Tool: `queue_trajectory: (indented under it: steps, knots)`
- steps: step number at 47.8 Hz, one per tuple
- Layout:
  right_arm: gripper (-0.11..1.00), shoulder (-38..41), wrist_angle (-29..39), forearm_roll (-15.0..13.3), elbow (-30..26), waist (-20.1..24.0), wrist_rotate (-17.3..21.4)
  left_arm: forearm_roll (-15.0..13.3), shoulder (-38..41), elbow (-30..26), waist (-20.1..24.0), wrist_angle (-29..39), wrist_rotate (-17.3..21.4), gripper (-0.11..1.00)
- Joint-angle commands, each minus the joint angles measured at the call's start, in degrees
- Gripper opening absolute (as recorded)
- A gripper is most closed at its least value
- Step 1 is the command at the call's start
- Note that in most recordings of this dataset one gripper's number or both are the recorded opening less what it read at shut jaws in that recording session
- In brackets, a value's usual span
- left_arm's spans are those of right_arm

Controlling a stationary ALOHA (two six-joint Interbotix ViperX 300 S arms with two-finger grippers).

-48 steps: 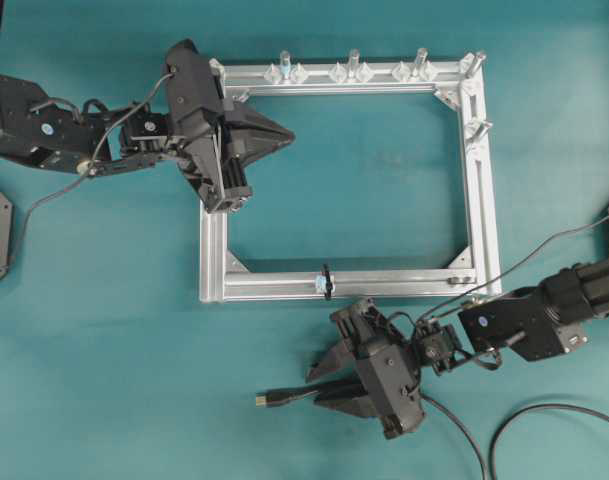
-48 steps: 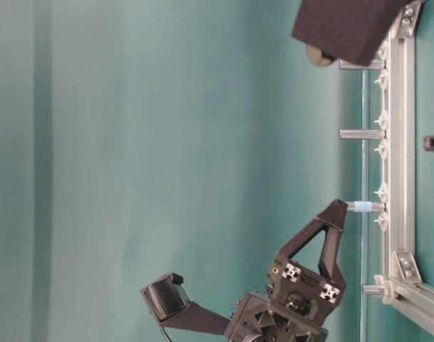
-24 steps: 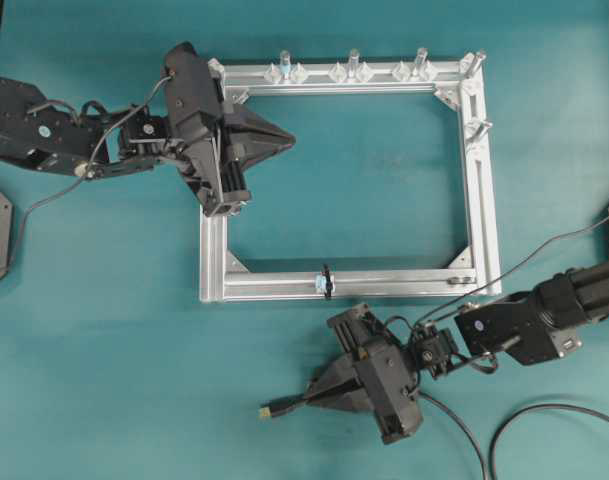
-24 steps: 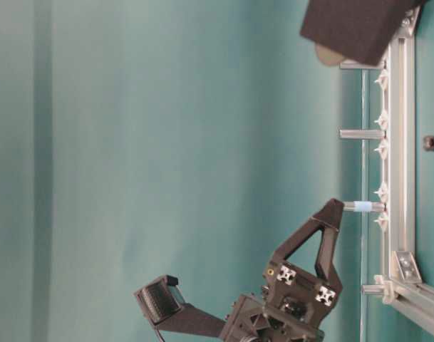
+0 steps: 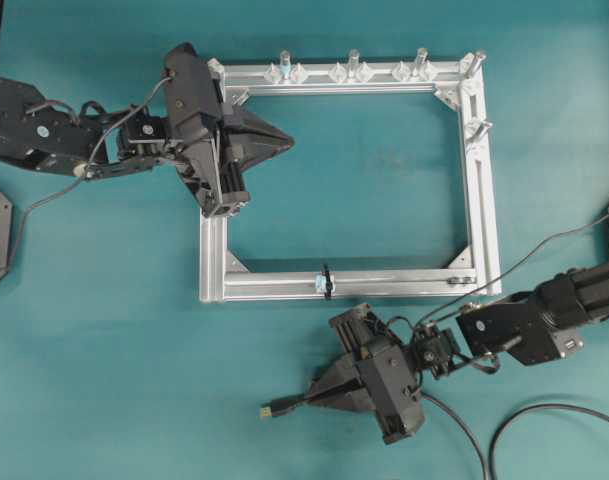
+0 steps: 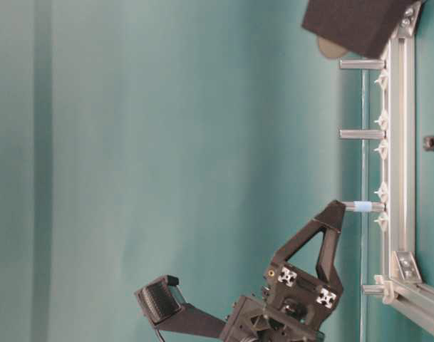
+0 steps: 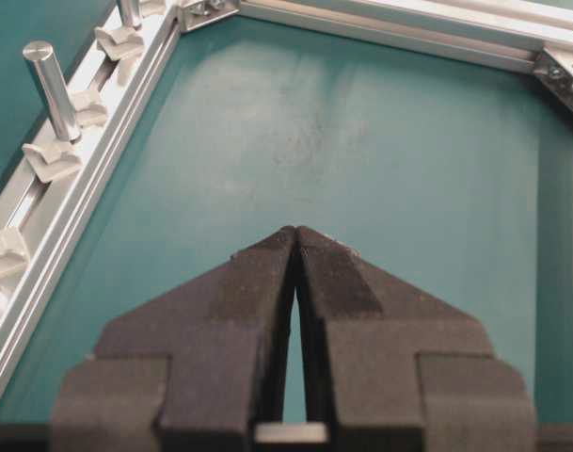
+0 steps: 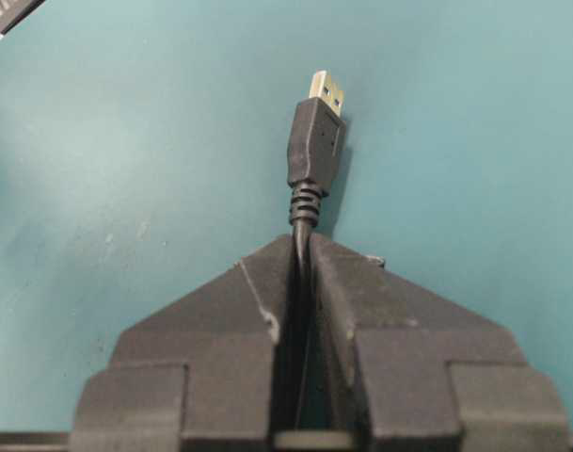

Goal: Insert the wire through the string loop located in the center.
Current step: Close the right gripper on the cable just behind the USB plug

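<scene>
The wire [image 5: 524, 415] is a black cable whose plug [image 5: 276, 408] has a yellowish tip. My right gripper [image 5: 312, 394] is shut on the wire just behind the plug [image 8: 314, 151], in front of the silver frame [image 5: 384, 285]. The string loop [image 5: 326, 282] wraps the frame's near bar, above and slightly right of the plug. My left gripper [image 5: 289, 137] is shut and empty, over the frame's far left corner; in its wrist view the gripper [image 7: 296, 231] hovers above bare table inside the frame.
Upright silver pegs [image 5: 353, 62] stand along the frame's far bar and one at the right bar [image 5: 476, 128]. The wire's slack curves at the bottom right. The table-level view shows pegs [image 6: 360, 134] and the left gripper body.
One second ago my right gripper stood open around the wire; it has closed on the wire behind the plug. The left arm has barely moved.
</scene>
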Motion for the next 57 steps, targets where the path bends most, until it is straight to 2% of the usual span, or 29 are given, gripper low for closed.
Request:
queue_trajectory:
  steps: [1,21,44,57]
  knots:
    - [0.07,-1.2,1.1,-0.2,0.0,0.4,0.0,0.2,-1.5,-0.4,-0.2,-0.3,-0.4,0.0]
    - [0.07,-5.8,4.6,-0.4,0.0,0.4,-0.8,0.2,-1.7,-0.4,-0.2,-0.3,-0.4,0.0]
    - [0.07,-15.3,13.9,-3.5,0.1,0.4,-1.1,0.2,-1.8,-0.2,-0.9,-0.3,-0.4,0.0]
    - [0.07,-17.1,15.1,-3.8,0.7,0.4,-1.1,0.2,-1.8,0.2,-1.1,-0.3,-0.4,0.0]
